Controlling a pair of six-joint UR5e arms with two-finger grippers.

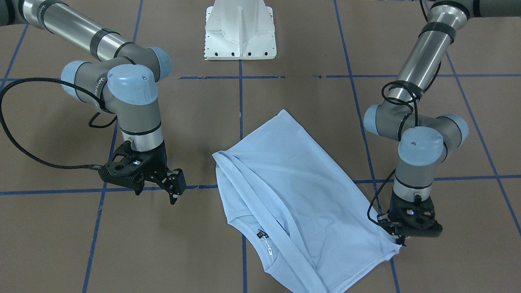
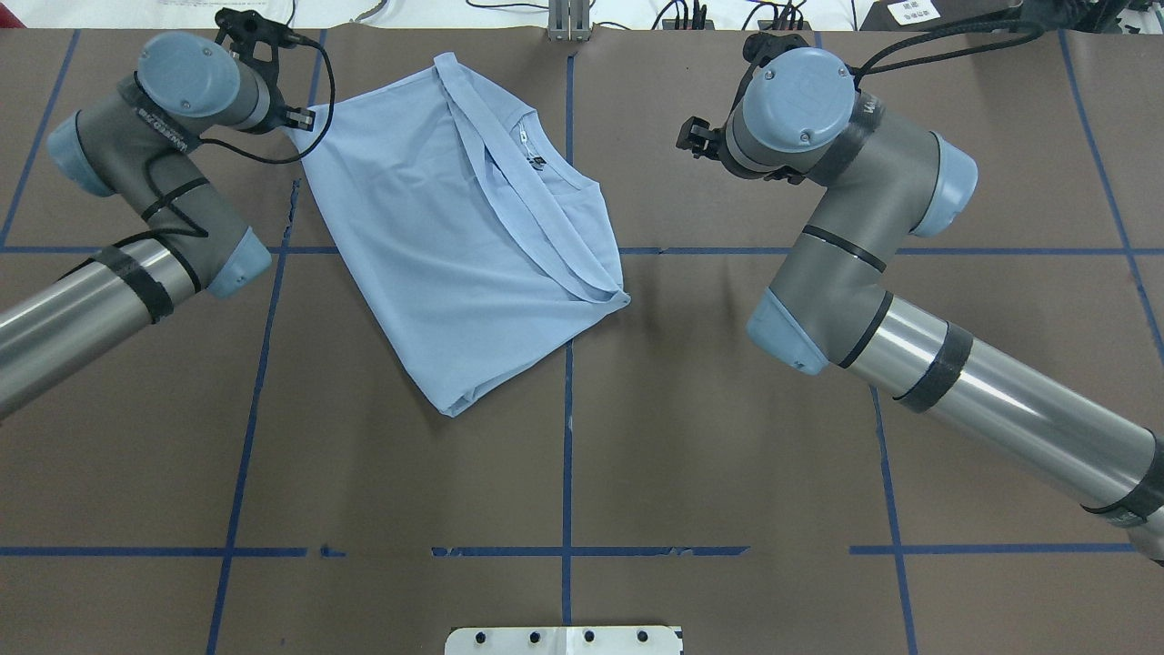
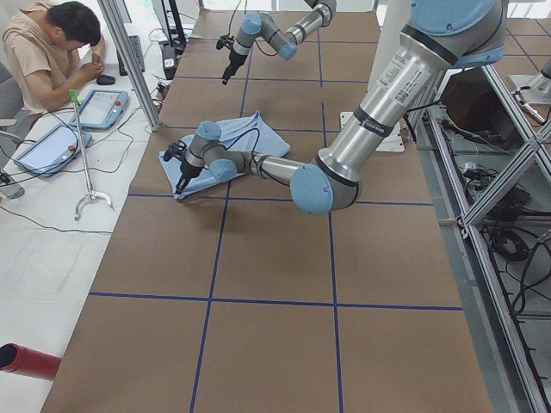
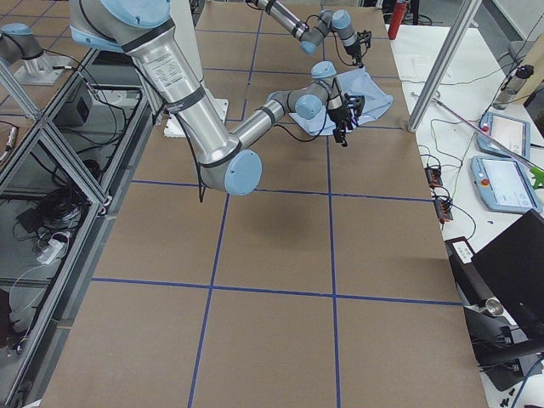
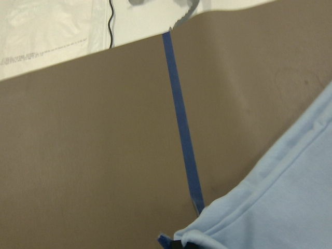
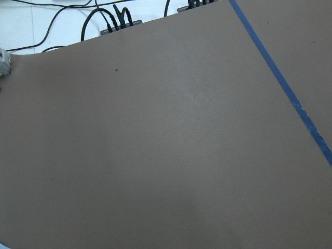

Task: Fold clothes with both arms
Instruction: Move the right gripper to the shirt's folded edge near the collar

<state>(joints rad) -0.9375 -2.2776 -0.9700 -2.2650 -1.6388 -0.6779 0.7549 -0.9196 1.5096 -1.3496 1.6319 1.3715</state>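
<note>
The light blue T-shirt (image 1: 297,191) lies folded over on the brown table, with its neck label (image 1: 260,235) showing near the far edge; it also shows in the overhead view (image 2: 455,246). My left gripper (image 1: 401,241) is shut on the shirt's outer corner, low at the table; the overhead view (image 2: 305,118) shows it at the same corner. The left wrist view shows that corner of the shirt (image 5: 259,212) at the bottom edge. My right gripper (image 1: 174,191) is open and empty, held above bare table apart from the shirt's other side (image 2: 696,138).
The white pedestal base (image 1: 240,32) stands at the robot's side. Blue tape lines (image 2: 567,437) cross the table. The table's far edge (image 2: 637,27) runs just beyond the shirt, with cables behind it. An operator (image 3: 47,43) sits past that edge with tablets.
</note>
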